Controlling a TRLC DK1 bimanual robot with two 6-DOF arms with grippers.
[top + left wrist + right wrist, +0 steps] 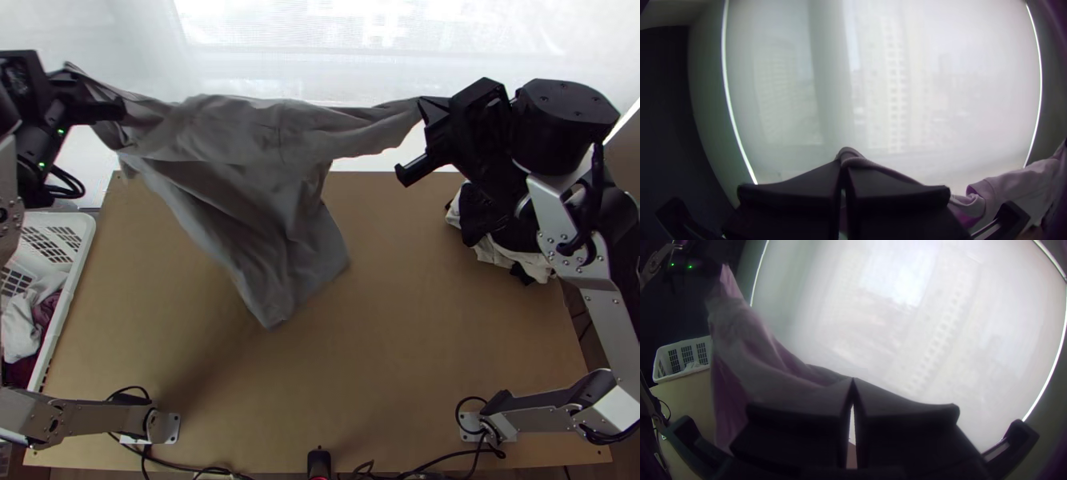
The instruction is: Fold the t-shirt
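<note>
- Two pincers of mine have the grey t-shirt (276,148) stretched up between them, over the far part of the wooden table (440,320)
- My left pincer (80,90) is clenched on one upper end of it, at the far left; in its wrist view the cloth pokes up in a small fold between my fingertips
- My right pincer (424,110) is clenched too, gripping the opposite upper end, right of the table's middle
- From my two grips the t-shirt sags in loose folds, its lower part hanging down to a corner above or on the wood; I cannot tell whether it touches
- At my left, beside the table, stands a white basket (80,256) with pale and dark red cloths (26,326) inside
- Near my right arm lies a bunched black-and-white pile of cloth (512,258)
</note>
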